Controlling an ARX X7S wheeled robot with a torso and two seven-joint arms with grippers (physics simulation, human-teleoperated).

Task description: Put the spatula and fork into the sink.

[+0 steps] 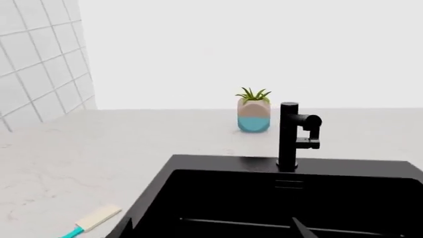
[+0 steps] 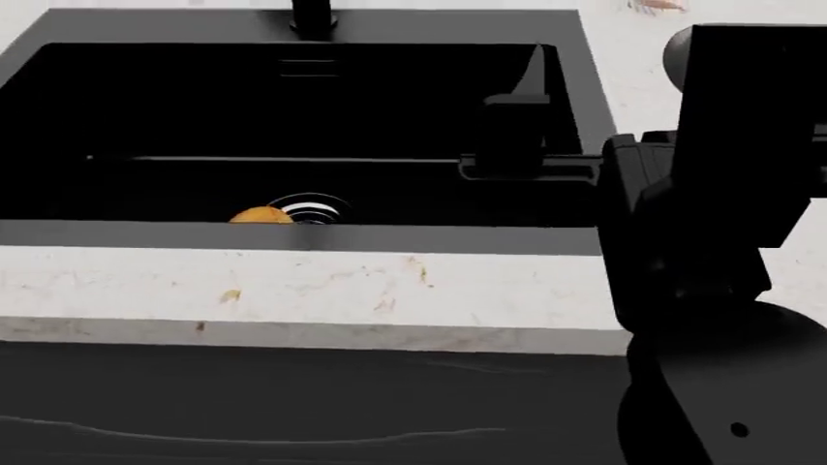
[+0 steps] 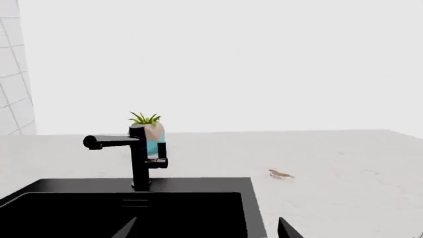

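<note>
Black and matte, the sink (image 2: 588,87) fills the upper half of your head view, its round chrome drain (image 2: 314,207) near the front wall with an orange object (image 2: 261,216) touching it. Your right arm (image 2: 704,242) rises along the right side of that view, reaching forward over the basin's right rim. Its gripper (image 2: 514,126) hangs above the right end of the basin, one pointed fingertip (image 2: 532,68) up; the right wrist view shows two dark finger tips well apart, so the claw is released and holds nothing. Your left arm does not appear in the head view. The left wrist view looks across the basin toward the faucet (image 1: 290,141) and shows two dark tips spread over the basin interior, also released and empty.

Spatula (image 1: 92,220): it lies flat on the pale countertop (image 1: 79,158) just beside the sink's left rim, cream blade toward the wall, teal handle running out of frame, apart from both claws. You cannot locate the fork in any view. A potted succulent (image 1: 254,111) stands behind the faucet.
</note>
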